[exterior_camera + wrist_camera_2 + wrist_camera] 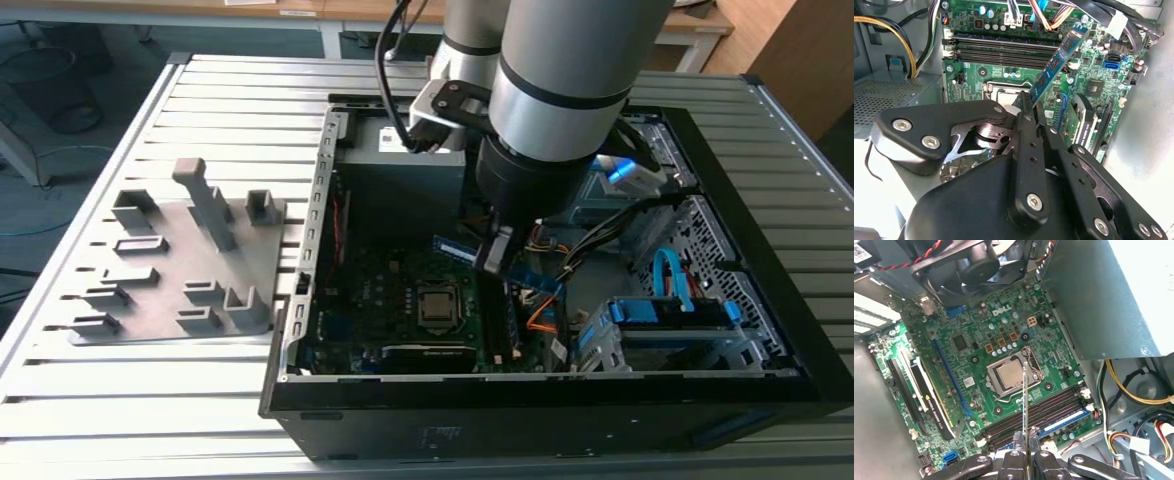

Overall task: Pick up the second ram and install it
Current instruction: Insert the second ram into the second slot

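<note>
My gripper [495, 256] hangs inside the open computer case [747, 390], above the motherboard [387, 290]. It is shut on the second ram [1059, 58], a thin blue stick with black chips that juts out from the fingertips [1026, 106]. In the first wrist view the ram [1025, 405] shows edge-on, held between the fingers [1015, 460] over the processor socket [1009, 374] and crossing the row of memory slots [1054, 407]. The stick is clear of the slots [999, 50] and tilted to them.
A grey holder tray [187, 262] with upright blocks lies on the slatted table at the exterior view's left of the case. Inside the case are a fan [974, 265], a grey power supply [1114, 295], loose cable bundles [1134, 390] and blue flat cables [667, 282].
</note>
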Controlling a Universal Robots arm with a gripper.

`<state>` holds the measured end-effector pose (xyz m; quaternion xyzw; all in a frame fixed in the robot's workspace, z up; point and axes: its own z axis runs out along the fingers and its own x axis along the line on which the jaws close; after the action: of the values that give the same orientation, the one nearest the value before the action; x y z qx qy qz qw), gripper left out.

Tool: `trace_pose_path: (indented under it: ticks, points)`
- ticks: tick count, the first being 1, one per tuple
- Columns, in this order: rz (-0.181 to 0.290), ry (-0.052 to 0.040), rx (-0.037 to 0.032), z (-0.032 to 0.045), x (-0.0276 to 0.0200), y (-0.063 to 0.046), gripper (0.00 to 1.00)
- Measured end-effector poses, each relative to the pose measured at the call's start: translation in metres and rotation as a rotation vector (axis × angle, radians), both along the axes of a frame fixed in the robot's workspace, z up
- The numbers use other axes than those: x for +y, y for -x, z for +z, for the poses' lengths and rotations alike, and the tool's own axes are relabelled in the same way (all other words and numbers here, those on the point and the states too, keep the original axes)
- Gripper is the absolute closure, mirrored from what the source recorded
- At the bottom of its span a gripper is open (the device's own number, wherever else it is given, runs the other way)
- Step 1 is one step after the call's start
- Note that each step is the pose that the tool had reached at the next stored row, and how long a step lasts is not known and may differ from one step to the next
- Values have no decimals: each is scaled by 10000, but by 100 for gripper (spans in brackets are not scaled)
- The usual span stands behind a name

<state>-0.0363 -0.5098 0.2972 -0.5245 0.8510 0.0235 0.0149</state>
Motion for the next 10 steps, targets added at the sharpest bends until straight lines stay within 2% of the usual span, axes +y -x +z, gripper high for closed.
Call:
trace_pose_path:
  ticks: [10]
  points:
    - [-564, 6, 0, -1, 0, 0, 86]
